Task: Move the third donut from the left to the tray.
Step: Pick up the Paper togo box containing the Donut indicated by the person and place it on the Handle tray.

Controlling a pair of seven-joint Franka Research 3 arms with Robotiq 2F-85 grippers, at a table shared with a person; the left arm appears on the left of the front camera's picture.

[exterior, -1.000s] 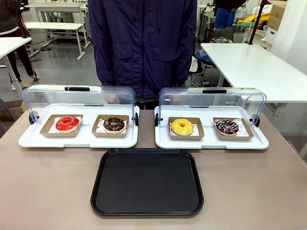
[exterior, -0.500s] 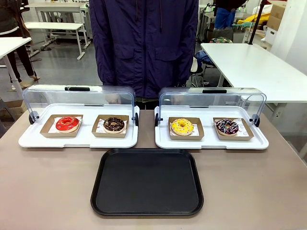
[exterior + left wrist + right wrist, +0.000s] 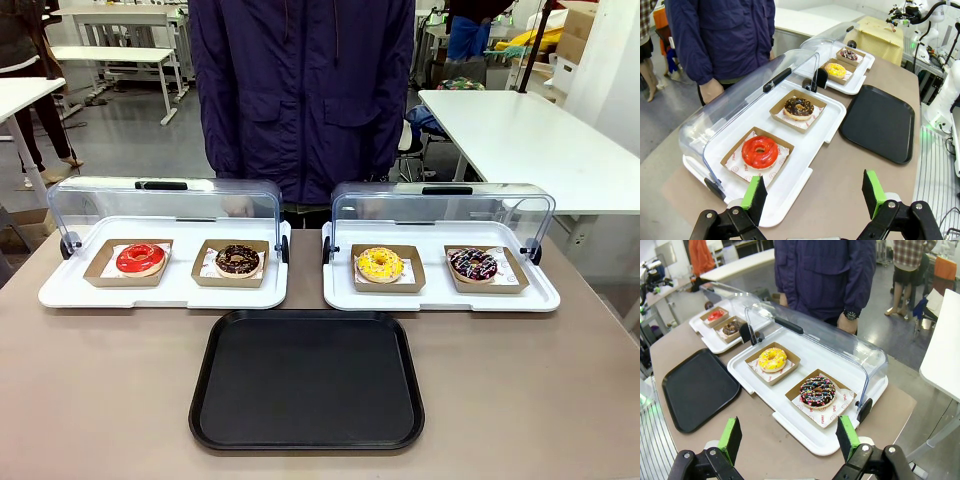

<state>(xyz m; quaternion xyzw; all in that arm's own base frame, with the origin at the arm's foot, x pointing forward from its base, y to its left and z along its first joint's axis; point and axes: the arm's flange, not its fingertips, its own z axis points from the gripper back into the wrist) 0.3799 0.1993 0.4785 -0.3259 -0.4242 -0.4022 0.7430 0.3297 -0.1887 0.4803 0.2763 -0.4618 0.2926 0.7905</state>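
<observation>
The third donut [image 3: 380,264], iced bright yellow, sits in a brown cardboard holder on the left half of the right white tray; it also shows in the wrist views [image 3: 771,359] [image 3: 835,70]. The black tray [image 3: 307,380] lies bare at the table's near middle [image 3: 696,388] [image 3: 880,121]. My left gripper [image 3: 815,195] hovers open above the table's left end, near the red-iced donut [image 3: 760,152]. My right gripper [image 3: 790,437] hangs open above the right end, near the sprinkled chocolate donut [image 3: 818,390]. Nothing is between either pair of fingers.
Two white trays [image 3: 160,292] [image 3: 440,298] with raised clear domed lids [image 3: 165,203] [image 3: 440,208] stand across the table's far half. A chocolate donut [image 3: 238,260] lies beside the red one [image 3: 140,258]. A person in a dark jacket [image 3: 300,90] stands at the far edge.
</observation>
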